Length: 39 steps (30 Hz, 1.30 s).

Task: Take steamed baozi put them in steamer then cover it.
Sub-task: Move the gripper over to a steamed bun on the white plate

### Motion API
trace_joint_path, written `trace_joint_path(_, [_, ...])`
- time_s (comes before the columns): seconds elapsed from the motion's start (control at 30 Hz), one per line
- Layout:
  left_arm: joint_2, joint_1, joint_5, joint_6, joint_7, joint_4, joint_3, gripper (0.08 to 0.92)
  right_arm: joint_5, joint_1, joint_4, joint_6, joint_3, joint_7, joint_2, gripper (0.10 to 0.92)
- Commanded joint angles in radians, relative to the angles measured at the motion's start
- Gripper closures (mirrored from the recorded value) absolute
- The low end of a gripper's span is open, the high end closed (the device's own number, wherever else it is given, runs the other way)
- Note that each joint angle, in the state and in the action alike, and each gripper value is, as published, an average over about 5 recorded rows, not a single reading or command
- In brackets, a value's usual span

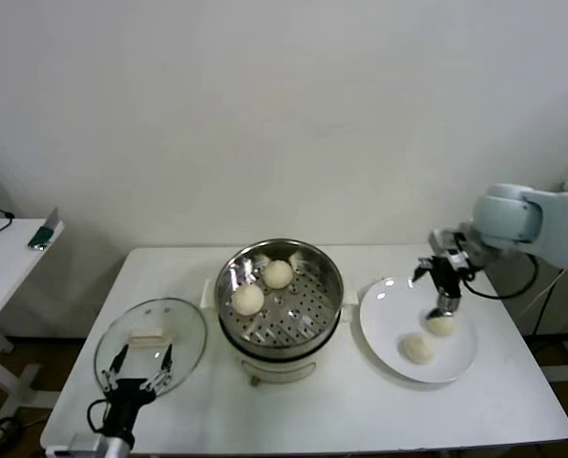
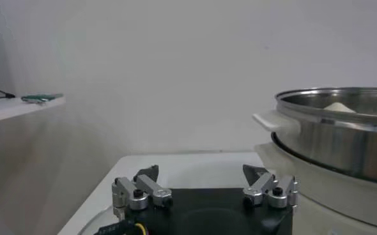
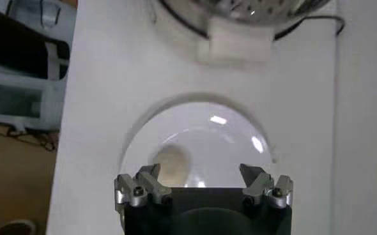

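My right tool [image 1: 443, 307] hides the top of the steamed baozi [image 1: 441, 325] just under it, so I cannot tell from the head view whether its tips touch the dough. In the right wrist view my own black body cuts off the near part of the plate [image 3: 239, 137], and only one bun [image 3: 170, 162] shows there, beside one open finger [image 3: 144, 182]. This tool stands wide open and grips nothing.

The plate [image 1: 384, 329] beneath it carries two buns: the one under the tips and a second [image 1: 417, 347] close beside it, nearer my body. The steamer [image 1: 280, 291], uncovered, sits on the table [image 1: 360, 405] towards my left tool, and holds two more buns [image 1: 248, 300] on its perforated floor.

My left tool [image 1: 140, 367] hovers open and empty at the near edge of the cover [image 1: 183, 329], which lies flat on the table beside the steamer.
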Motion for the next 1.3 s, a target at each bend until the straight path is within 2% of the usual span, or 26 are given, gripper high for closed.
trace_joint_path(0.03, [-0.004,0.006,0.000,-0.001,0.000,-0.001,-0.002,0.177,-0.168,-0.381,-0.058,-0.003,0.221,-0.001,-0.119,0.203])
trace_joint_path(0.43, [-0.006,0.011,0.002,-0.001,0.000,-0.001,-0.006,0.177,-0.208,-0.600,-0.201,-0.050,0.430,0.080,0.018,0.203])
trace_joint_path(0.93, [-0.007,0.009,0.000,0.000,-0.002,-0.003,-0.009,0.177,-0.210,-0.646,-0.235,-0.065,0.464,0.084,0.074,0.205])
trace_joint_path(1.3, [-0.011,0.004,0.001,0.002,-0.002,-0.004,-0.005,0.177,-0.209,-0.536,-0.215,-0.048,0.395,0.042,0.080,0.325])
